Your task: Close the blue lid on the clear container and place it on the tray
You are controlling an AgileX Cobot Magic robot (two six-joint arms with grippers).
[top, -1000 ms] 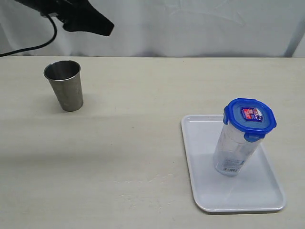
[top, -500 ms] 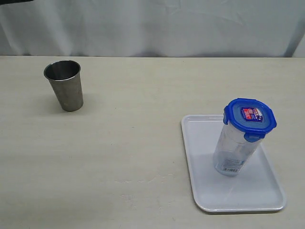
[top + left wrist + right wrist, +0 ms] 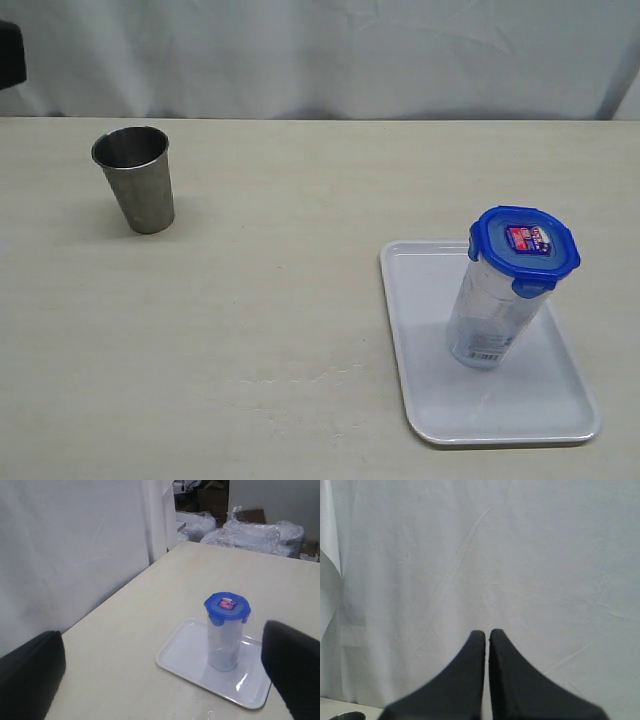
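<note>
Clear container (image 3: 495,320): stood upright on the tray (image 3: 420,400), blue lid (image 3: 525,242) on top
Left gripper (image 3: 161,645): spread wide, empty
Right gripper (image 3: 487,635): pinched together, empty

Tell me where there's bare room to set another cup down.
The table is bare between the steel cup and the tray. The clear container stands mid-tray; only narrow strips around it are free.

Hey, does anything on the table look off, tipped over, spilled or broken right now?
Nothing stands out. The clear container stands upright on the tray with the blue lid on top, and the steel cup stands upright well apart.
</note>
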